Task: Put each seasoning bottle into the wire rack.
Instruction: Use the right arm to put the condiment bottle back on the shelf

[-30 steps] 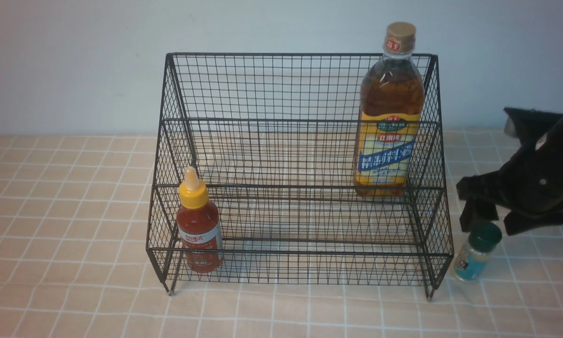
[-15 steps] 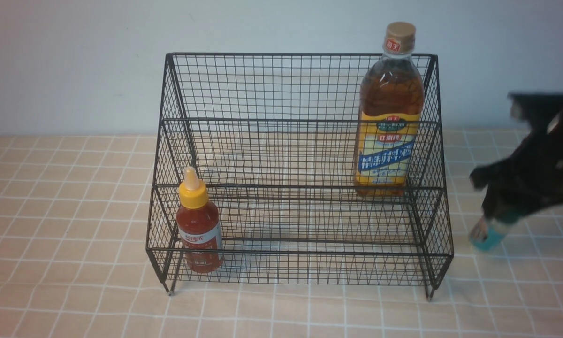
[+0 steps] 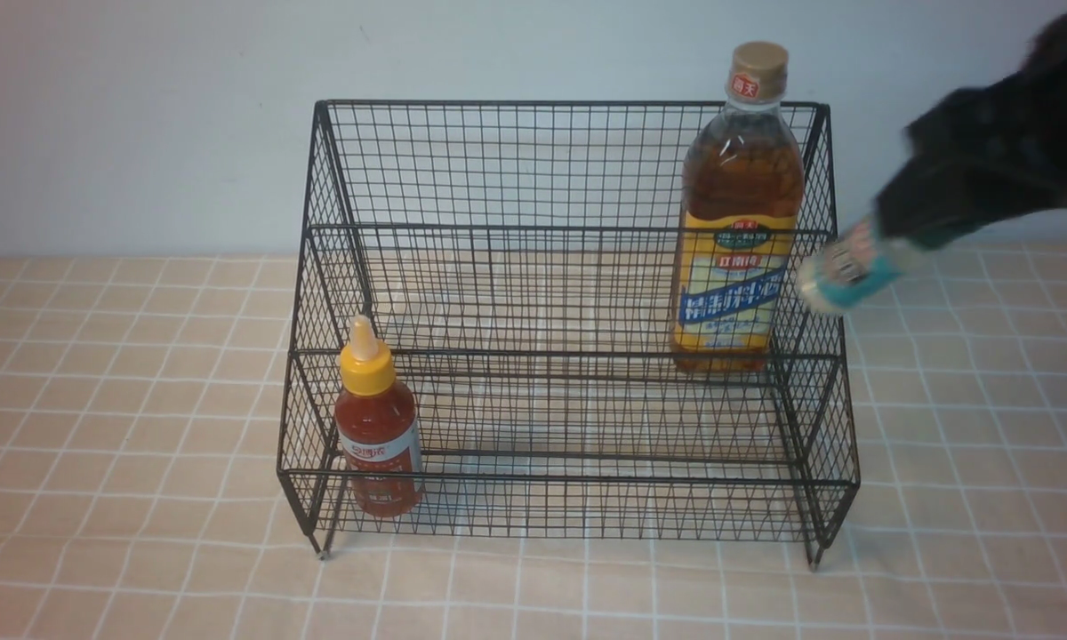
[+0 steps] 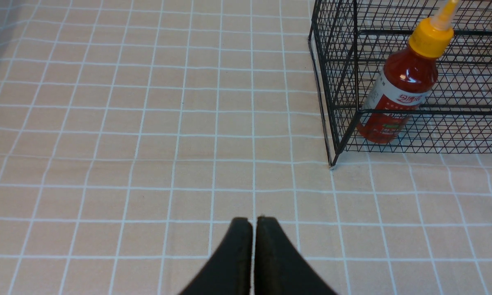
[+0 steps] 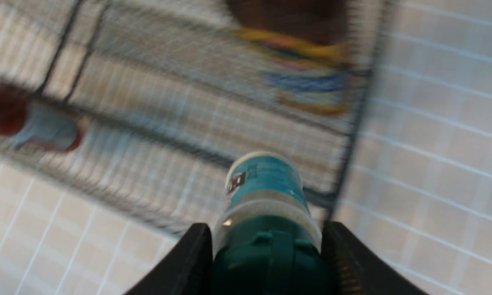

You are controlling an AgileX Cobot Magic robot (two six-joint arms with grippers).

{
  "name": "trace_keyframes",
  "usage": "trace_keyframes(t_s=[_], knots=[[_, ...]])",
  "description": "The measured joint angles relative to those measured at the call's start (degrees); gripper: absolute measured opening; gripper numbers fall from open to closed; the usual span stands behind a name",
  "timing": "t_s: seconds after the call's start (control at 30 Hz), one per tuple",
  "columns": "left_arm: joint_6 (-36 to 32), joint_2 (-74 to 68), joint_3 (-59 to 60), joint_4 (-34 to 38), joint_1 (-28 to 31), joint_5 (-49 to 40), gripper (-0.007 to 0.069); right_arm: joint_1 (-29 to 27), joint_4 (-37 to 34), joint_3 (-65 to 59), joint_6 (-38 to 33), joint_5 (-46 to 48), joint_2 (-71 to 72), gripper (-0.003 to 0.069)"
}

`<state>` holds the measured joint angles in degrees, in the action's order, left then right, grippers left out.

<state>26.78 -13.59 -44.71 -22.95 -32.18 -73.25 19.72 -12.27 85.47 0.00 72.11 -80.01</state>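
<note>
Shaker (image 3: 849, 267) newly aloft, green end gripped in right end effector (image 5: 266, 233), seemingly beside wire rack (image 3: 542, 102).

The black wire rack (image 3: 533, 160) stands on the worktop (image 3: 124, 400). The yellow-capped red sauce bottle (image 3: 376, 436) stands upright in its lower tier, at the left end. The tall amber bottle (image 3: 736, 222) stands upright on the upper tier, at the right end. The green-capped shaker (image 3: 849, 267) hangs tilted in the air beside the rack's right side, gripped at the cap by my right end effector (image 3: 898, 236).

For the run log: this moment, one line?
right gripper: holding shaker aloft near wire rack | left gripper: shut, empty | red bottle, amber bottle: racked
</note>
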Motion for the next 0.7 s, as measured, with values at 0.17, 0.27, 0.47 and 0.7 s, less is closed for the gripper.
trace_keyframes(t_s=[0.17, 0.27, 0.47, 0.7], knots=[[0.1, 0.0, 0.0, 0.1, 0.0, 0.0, -0.0007, 8.6, 2.0, 0.0, 0.0, 0.0, -4.9, 0.0316], [0.0, 0.0, 0.0, 0.1, 0.0, 0.0, -0.0007, 10.9, 2.8, 0.0, 0.0, 0.0, -7.9, 0.0316], [0.0, 0.0, 0.0, 1.1, 0.0, 0.0, -0.0007, 13.5, 5.5, 0.0, 0.0, -0.3, -15.4, 0.0316], [0.0, 0.0, 0.0, 1.2, 0.0, 0.0, -0.0007, 13.5, 7.7, 0.0, 1.9, -0.7, -19.3, 0.0316]])
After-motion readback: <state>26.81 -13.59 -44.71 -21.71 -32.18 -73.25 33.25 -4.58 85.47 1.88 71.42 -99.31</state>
